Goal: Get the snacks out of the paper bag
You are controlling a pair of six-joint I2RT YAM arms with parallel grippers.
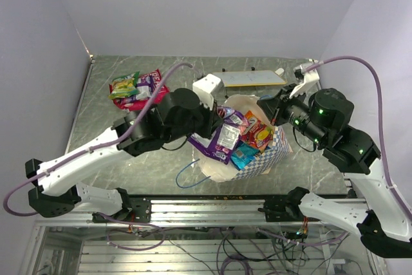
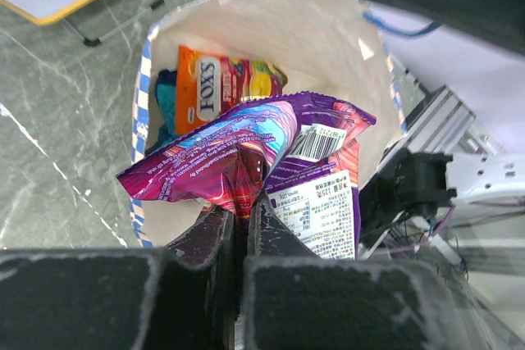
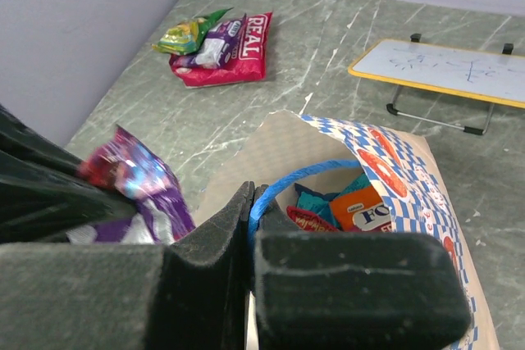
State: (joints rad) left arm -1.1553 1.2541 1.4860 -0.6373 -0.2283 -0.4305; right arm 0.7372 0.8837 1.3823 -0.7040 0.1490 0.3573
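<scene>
Snacks count: you've got three loose packets [image 1: 135, 89] piled on the table, well off to the far left of the paper bag [image 1: 273, 156]. One purple packet [image 2: 246, 145] hangs over the bag's mouth. Three show inside: orange packet [image 2: 209, 84], blue packet [image 2: 166, 104], red packet [image 3: 310, 220]. Your left gripper [image 2: 246, 227] is clamped on the purple packet. Your right gripper [image 3: 253, 202] has its jaws pinched on the bag's blue cord handle [image 3: 303, 174].

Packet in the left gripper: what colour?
Purple packet, white label panel; clearest in left wrist view.
</scene>
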